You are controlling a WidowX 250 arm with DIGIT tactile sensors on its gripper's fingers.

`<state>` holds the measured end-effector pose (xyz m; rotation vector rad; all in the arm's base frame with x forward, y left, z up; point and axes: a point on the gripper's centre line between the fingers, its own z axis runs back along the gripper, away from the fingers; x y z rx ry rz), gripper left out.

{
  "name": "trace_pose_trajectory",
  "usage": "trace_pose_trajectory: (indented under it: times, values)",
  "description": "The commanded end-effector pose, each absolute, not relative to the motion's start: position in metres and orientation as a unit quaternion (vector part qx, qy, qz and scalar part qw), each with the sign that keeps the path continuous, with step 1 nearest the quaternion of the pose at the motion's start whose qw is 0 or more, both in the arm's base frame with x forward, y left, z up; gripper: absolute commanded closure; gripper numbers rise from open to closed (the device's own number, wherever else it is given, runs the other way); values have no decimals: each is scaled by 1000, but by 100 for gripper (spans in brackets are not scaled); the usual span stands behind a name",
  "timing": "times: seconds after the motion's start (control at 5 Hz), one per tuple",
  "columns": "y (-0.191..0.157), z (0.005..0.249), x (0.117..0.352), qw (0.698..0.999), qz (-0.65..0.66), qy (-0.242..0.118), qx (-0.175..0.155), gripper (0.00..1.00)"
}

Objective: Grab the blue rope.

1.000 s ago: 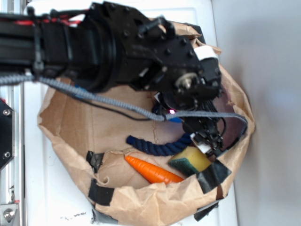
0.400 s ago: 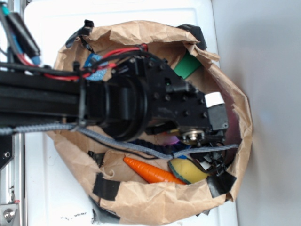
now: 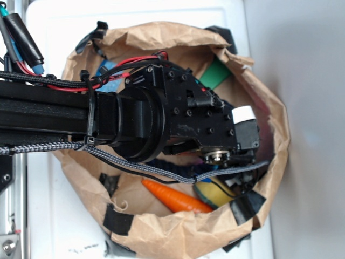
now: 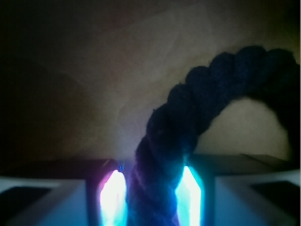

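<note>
The blue rope is a thick dark navy twisted cord. In the wrist view it arches from the upper right down between my two glowing fingertips. My gripper has both pads pressed against the rope's sides. In the exterior view my black arm reaches down into the paper bag and covers most of the rope. Only a short navy piece shows under the wrist. The gripper itself is mostly hidden by the wrist.
The brown paper bag rings the work area with raised crumpled walls. Inside lie an orange carrot, a yellow-green sponge and a green object. My grey braided cable hangs across the bag.
My arm swung from the bag's upper part down over the rope, hiding it in the exterior view. In the last half second it shifted only slightly.
</note>
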<state>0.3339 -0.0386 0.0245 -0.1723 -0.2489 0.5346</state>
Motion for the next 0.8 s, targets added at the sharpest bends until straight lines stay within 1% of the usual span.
trace_pose_trajectory:
  times: [0.0, 0.2, 0.4, 0.6]
  values:
    - [-30, 26, 329, 950, 258, -157, -83, 100]
    - [-24, 40, 326, 949, 259, -150, -96, 100]
    - [-18, 75, 316, 955, 244, -132, -104, 100]
    - [-9, 110, 302, 963, 226, -128, -77, 100]
